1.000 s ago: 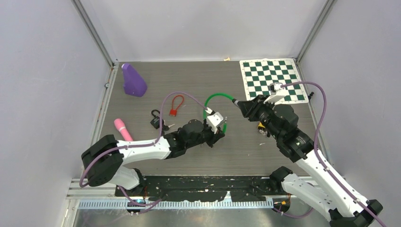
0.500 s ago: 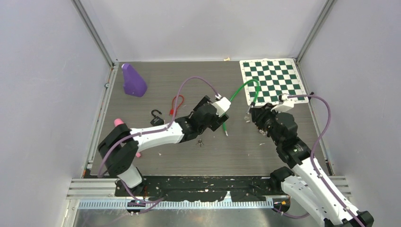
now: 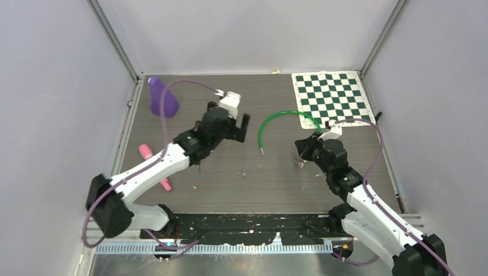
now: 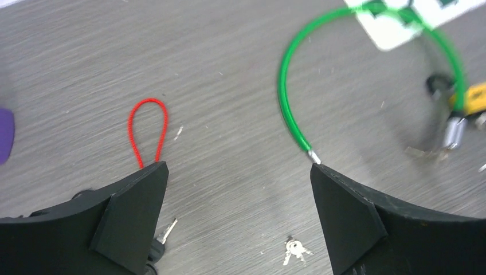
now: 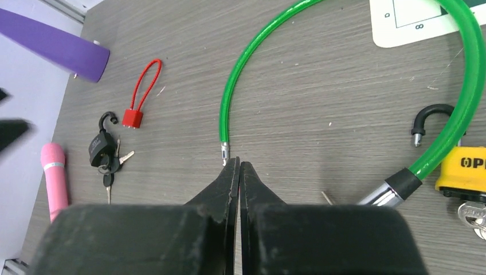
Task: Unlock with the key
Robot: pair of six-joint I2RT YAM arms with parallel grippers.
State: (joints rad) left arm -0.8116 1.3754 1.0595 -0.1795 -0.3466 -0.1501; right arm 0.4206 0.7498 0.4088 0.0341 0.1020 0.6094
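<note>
The green cable lock point(image 5: 229, 103) lies curved on the table, its bare metal end point(image 5: 224, 153) free. Its silver barrel point(image 5: 384, 195) rests by a yellow padlock point(image 5: 467, 169) whose shackle is open and which has keys point(image 5: 473, 215) in it. My right gripper point(image 5: 239, 165) is shut on nothing, its tips just right of the cable's end. A small bunch of keys point(image 4: 293, 250) lies loose on the table. My left gripper point(image 4: 238, 169) hangs wide open and empty above the table, between the red cable lock point(image 4: 148, 132) and the green cable point(image 4: 286, 97).
A black padlock point(image 5: 100, 146) with an open shackle and keys point(image 5: 114, 163) lies left of centre. A pink cylinder point(image 3: 154, 167) and a purple cone point(image 3: 163, 98) sit at the left. The chessboard mat point(image 3: 331, 98) is at the back right.
My left gripper opened and swung up and back to the left. The small keys now lie loose on the table. The green cable shifted, and my right gripper came down and shut.
</note>
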